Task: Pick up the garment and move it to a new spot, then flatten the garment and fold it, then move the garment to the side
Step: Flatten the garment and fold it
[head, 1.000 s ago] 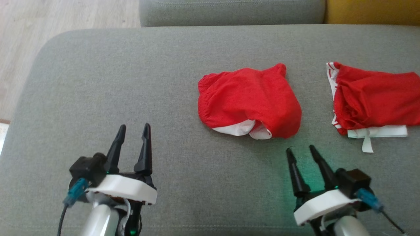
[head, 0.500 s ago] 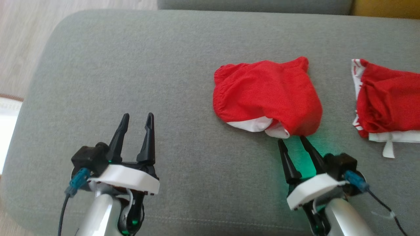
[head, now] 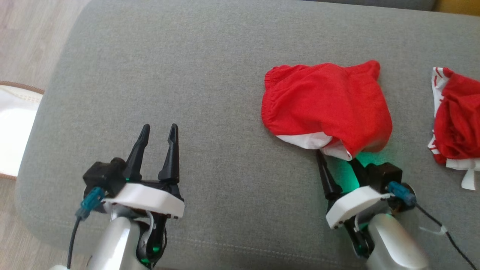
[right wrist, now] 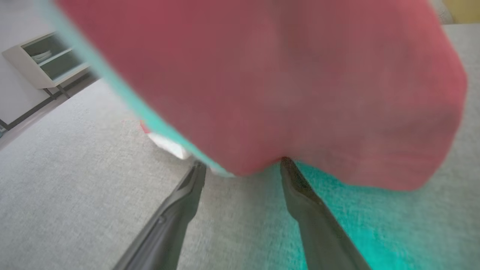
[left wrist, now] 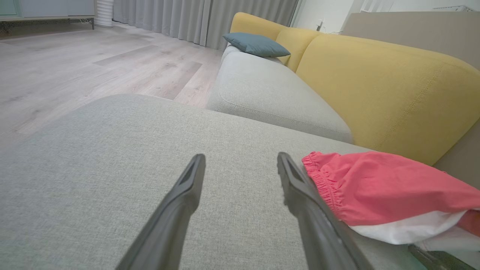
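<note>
Grey cushion point(head: 187, 75), right tool point(head: 336, 159) wide, tips at red garment point(head: 326, 101), left tool point(head: 159, 128) wide.

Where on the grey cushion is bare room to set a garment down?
The widest bare patch of the grey cushion lies between its left edge and the red garment, beyond the left gripper. The right side is crowded: the right gripper at that garment's near edge, a second red garment beside it.

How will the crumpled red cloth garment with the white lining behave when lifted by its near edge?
Probably floppy: the crumpled red cloth garment lies in soft folds, so it should droop and unfold from one pinch. Likely light, being thin fabric. Its white lining may slip out separately.
</note>
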Controlling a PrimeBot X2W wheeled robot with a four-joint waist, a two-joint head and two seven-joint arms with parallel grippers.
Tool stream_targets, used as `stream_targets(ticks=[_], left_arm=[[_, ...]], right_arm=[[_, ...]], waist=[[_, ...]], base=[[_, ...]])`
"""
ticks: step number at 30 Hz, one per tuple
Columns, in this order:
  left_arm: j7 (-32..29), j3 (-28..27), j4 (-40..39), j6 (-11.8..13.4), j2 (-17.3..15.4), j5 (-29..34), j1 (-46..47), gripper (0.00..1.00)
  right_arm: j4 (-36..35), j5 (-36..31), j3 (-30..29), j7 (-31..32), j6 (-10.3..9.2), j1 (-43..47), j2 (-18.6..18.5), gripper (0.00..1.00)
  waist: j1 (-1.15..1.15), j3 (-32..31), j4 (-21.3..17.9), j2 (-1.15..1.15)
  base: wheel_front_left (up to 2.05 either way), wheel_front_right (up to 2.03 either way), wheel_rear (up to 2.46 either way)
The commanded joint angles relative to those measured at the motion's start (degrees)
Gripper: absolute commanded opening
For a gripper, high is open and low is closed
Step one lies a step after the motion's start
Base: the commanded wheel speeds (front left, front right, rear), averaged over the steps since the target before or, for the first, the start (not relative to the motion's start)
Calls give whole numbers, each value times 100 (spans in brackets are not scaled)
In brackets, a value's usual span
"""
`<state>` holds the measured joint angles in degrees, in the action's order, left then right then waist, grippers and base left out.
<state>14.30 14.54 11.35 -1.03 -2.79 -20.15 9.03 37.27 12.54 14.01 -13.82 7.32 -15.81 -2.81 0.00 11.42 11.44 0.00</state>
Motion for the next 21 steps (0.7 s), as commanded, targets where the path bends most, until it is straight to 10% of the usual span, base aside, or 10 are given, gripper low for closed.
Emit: stream_targets(ticks=[1,13,14,15,21], left_arm=[[70,-134,-161,-5,-12,42,254,100],[70,-86,-162,66,-10,-30,246,100],[70,-83,-165,68,-10,-31,245,100],[70,-82,-166,69,-10,-30,243,100],[70,-136,-142,73,-10,-15,188,100]], right_arm=[[-119,-5,86,-98,17,-199,-7,100],[-253,175,36,-117,17,-174,-7,100],[-276,172,5,-117,17,-177,-7,80],[-298,154,-49,-117,17,-180,-7,10],[-304,-14,-234,-117,17,-118,-7,0]], waist=[[0,7,16,0],[0,-28,-23,0],[0,-28,-30,0],[0,-31,-39,0],[0,-134,-144,0]], base=[[0,0,0],[0,0,0],[0,0,0],[0,0,0],[0,0,0]])
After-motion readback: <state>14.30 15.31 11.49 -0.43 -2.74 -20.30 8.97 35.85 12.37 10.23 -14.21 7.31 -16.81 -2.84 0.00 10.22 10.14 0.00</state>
